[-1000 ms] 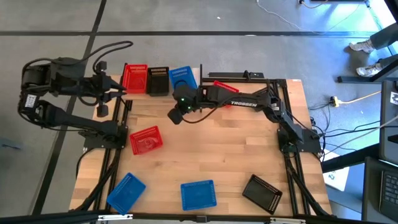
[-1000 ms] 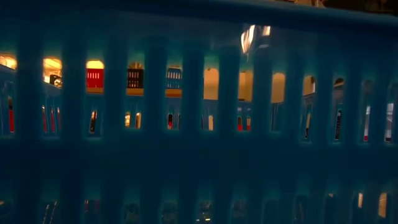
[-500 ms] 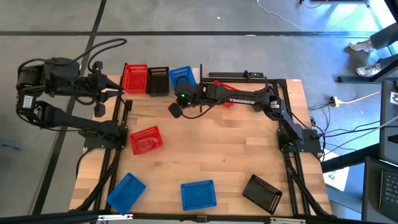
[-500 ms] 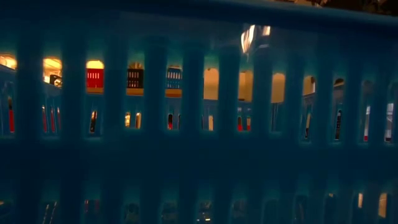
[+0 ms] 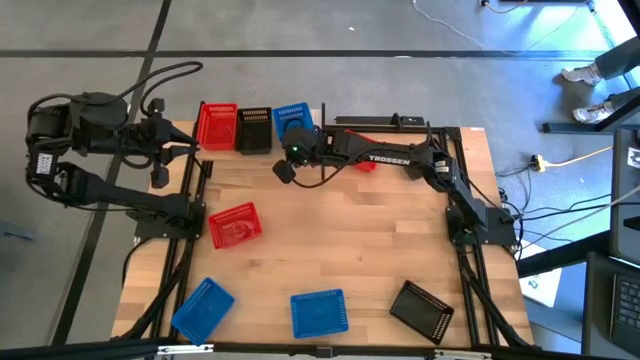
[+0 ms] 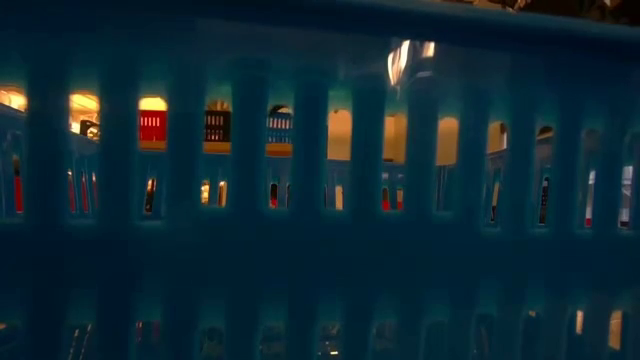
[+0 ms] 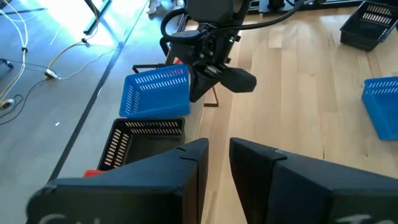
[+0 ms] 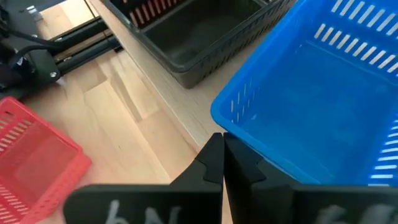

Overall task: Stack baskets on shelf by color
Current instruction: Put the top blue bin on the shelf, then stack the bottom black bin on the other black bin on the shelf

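Baskets sit in 2 groups: 3 stand side by side on the shelf (image 5: 262, 150) along the far edge, red (image 5: 217, 125), then black (image 5: 254, 129), then blue (image 5: 292, 122). On the surface (image 5: 340, 240) lie a loose red basket (image 5: 235, 224) near the left side, 2 blue ones (image 5: 203, 307) (image 5: 319, 312) and a black one (image 5: 421, 309) along the near edge, all well apart from each other. Another red one (image 5: 362, 150) shows partly under the right arm.

Reaching across to the blue basket on the shelf, the right hand (image 8: 222, 163) has its fingers drawn almost together at the basket's near rim; whether they pinch the rim I cannot tell. The left hand (image 7: 213, 163) waits off the surface's far left corner, its fingers slightly apart and holding nothing.

In the low view, a blue basket wall (image 6: 320, 250) fills nearly everything.
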`<state>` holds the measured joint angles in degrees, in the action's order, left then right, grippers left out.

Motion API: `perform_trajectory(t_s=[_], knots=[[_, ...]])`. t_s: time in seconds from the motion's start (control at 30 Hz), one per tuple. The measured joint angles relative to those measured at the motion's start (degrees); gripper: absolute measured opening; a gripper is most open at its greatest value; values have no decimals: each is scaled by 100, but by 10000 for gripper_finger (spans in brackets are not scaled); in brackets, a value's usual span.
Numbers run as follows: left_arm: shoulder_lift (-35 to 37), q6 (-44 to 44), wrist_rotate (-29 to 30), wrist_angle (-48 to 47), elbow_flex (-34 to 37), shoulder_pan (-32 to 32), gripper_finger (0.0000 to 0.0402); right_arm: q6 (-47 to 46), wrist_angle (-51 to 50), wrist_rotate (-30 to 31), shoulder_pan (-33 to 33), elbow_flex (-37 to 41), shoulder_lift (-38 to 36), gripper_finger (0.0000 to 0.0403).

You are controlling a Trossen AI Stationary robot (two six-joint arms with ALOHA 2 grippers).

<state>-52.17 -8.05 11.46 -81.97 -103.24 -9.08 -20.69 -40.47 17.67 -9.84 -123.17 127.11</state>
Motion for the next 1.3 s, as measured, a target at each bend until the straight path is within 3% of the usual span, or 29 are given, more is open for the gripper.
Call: perform_trajectory(t_s=[0.17,0.33,0.47,0.57,0.7,0.87,1.03,1.17,1.3], knots=[[3,0,0,-9,0,2,58,80,165,-297,13,0,-47,0],[27,479,1,-301,-1,0,58,1027,189,-843,386,-372,-301,0],[61,958,-99,-792,0,0,58,2279,-414,-1610,666,-939,-372,0],[117,1349,-579,-778,127,0,58,2892,-1054,-2192,784,-1177,-438,0],[230,1656,-1166,-802,394,2,58,3037,-1919,-3320,792,-1122,-692,0],[431,2101,-1425,-800,1031,2,58,3178,-3032,-4504,892,-1128,-759,0],[700,2111,-1551,-796,1857,0,58,3298,-3733,-4638,1418,-1127,-772,0],[937,1981,-2499,-507,2529,0,58,3174,-3671,-4585,1892,-1128,-772,0],[1183,1916,-3401,-75,3165,2,58,2419,-3317,-4578,2275,-1128,-772,0]])
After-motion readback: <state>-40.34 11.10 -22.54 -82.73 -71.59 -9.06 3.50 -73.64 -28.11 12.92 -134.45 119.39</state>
